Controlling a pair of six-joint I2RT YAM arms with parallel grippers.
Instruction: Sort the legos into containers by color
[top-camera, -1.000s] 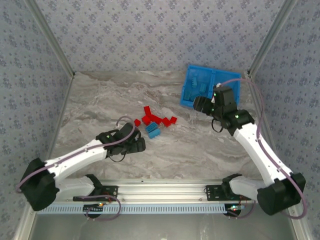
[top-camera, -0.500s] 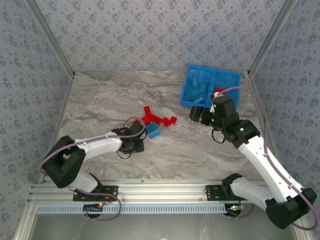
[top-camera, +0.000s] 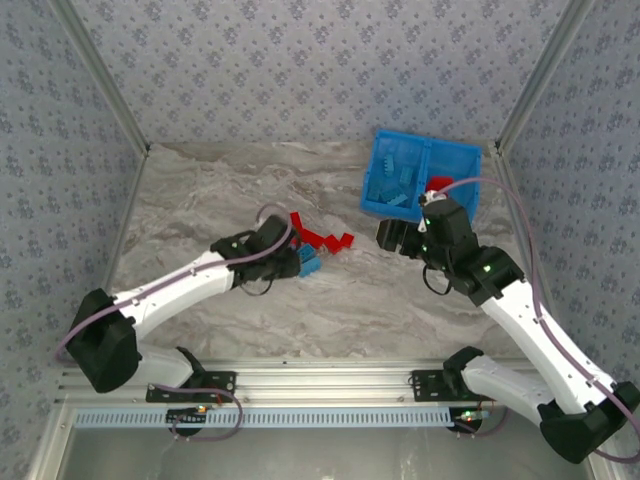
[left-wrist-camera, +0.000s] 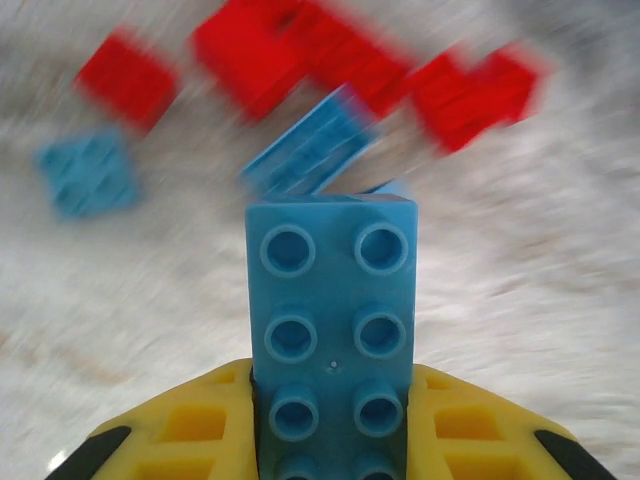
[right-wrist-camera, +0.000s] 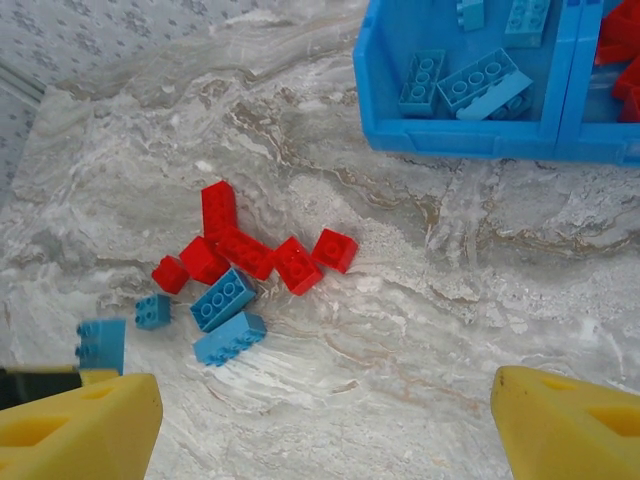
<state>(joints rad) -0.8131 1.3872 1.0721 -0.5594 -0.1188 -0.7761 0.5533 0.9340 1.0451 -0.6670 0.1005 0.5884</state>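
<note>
Left tool is pinching a long light-blue brick btwn its yellow pads, studs facing the wrist cam, brick sticking up out of the jaws. Top view has the left tool at desk ctr, right beside the loose pile. Right tool is spread wide w/ nothing btwn its fingers, hanging over bare desk in front of the bin. Top view puts the right tool just off the bin's near-left corner. Loose on the desk: red bricks in a tight cluster, w/ two longer blue bricks & one small square blue brick just beside them. Bin sits far right, skewed. Its left compartment has blue bricks, its right compartment has red ones.
</note>
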